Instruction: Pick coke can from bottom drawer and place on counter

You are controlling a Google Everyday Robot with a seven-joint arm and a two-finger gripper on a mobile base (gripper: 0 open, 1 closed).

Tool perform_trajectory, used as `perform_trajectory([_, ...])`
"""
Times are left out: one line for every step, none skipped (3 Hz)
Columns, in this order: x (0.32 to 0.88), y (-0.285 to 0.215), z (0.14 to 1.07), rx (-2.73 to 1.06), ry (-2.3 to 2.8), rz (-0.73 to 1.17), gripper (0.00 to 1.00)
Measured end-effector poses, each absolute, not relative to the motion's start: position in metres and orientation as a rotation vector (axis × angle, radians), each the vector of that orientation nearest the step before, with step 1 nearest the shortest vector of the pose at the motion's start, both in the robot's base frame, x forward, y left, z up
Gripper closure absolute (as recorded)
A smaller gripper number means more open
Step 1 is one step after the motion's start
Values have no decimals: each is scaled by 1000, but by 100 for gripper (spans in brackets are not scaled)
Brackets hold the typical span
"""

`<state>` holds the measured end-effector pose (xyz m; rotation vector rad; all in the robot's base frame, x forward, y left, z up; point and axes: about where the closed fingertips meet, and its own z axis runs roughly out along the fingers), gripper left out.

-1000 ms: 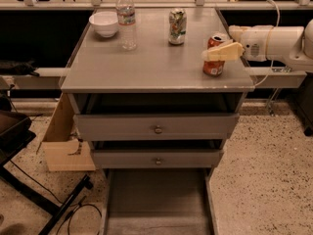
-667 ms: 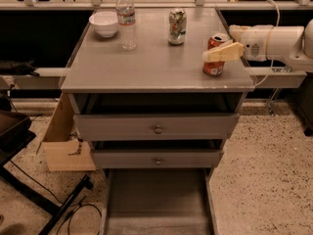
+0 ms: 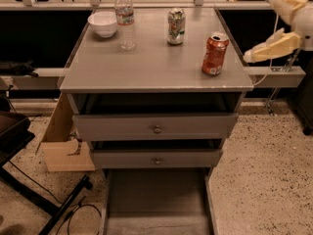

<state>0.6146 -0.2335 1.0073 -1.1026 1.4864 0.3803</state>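
The coke can (image 3: 215, 53) stands upright on the counter (image 3: 146, 65), near its right front corner. My gripper (image 3: 258, 29) is off the counter's right edge, apart from the can, open and empty, with one pale finger (image 3: 271, 45) pointing left toward the can. The bottom drawer (image 3: 156, 199) is pulled out at the foot of the cabinet, and nothing shows in it.
A white bowl (image 3: 102, 22), a water bottle (image 3: 125, 18) and a green-and-white can (image 3: 176, 26) stand at the back of the counter. Two knobbed drawers (image 3: 156, 129) sit above the bottom one. A cardboard box (image 3: 63, 141) and a black chair base (image 3: 29, 195) are on the left floor.
My gripper has let go of the coke can and drawn back to the right, off the counter. The can stays upright where it was set.
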Motion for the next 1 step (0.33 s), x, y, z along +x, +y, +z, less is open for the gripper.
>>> perform_trajectory([550,-253,1032,-1196,1437,172,0])
